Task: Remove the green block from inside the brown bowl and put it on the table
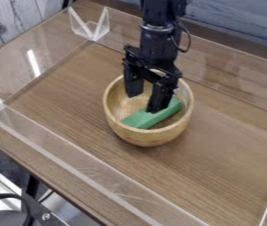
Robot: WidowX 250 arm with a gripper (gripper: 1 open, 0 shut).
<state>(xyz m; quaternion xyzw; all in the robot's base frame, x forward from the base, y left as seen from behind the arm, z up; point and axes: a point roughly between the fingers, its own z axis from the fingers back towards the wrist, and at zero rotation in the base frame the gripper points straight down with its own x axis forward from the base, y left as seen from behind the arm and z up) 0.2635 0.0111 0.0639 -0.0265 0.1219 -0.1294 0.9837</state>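
Gripper (149, 91) spread wide, gripping nothing, poised at the twelve o'clock side of the green block (153, 113) lying inside the brown bowl (122, 128); grasp, lift and placing on the table (65, 97) all remain

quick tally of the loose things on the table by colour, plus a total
green: 1, the green block
tan: 1, the brown bowl, which holds the block
total: 2
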